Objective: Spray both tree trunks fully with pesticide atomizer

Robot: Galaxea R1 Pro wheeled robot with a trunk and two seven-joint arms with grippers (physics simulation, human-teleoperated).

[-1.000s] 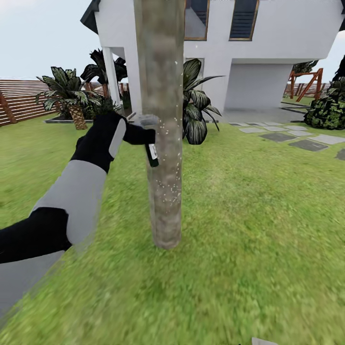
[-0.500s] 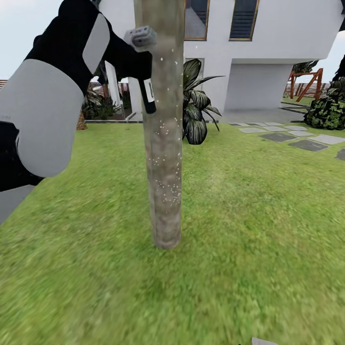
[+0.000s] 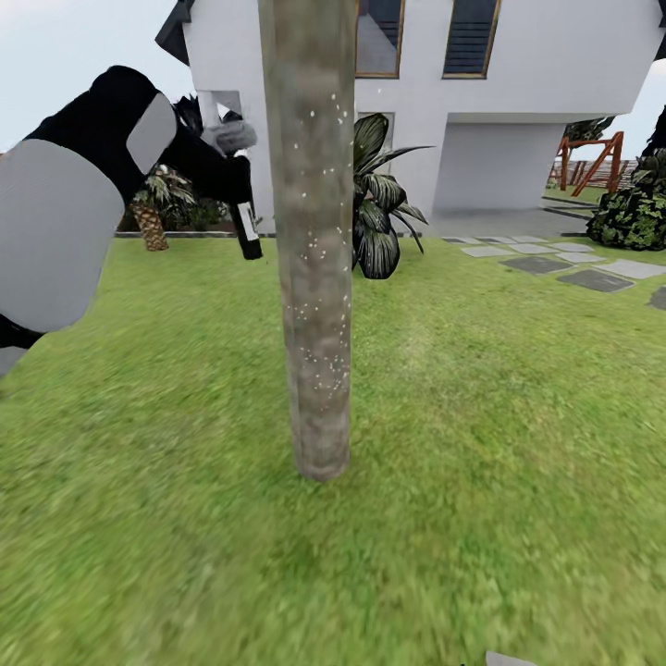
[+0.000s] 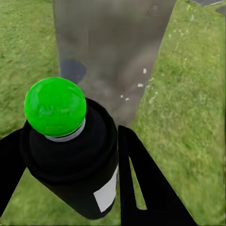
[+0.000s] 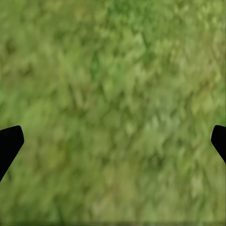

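Since a moment ago, the left arm (image 3: 88, 208) has been swung out to the left and lowered a touch, and the pesticide atomizer (image 3: 246, 222) has been carried away from the bark. It is now held just left of the tree trunk (image 3: 313, 240), apart from it, tilted, green head up. White specks are scattered up the trunk, which stands on the lawn (image 3: 499, 416) with the white house (image 3: 518, 102) far behind. In the left wrist view the left gripper (image 4: 70, 155) is clamped around the dark bottle (image 4: 77, 160), a green ball on top. Over grass, the right gripper (image 5: 113, 141) is spread wide, nothing between its tips.
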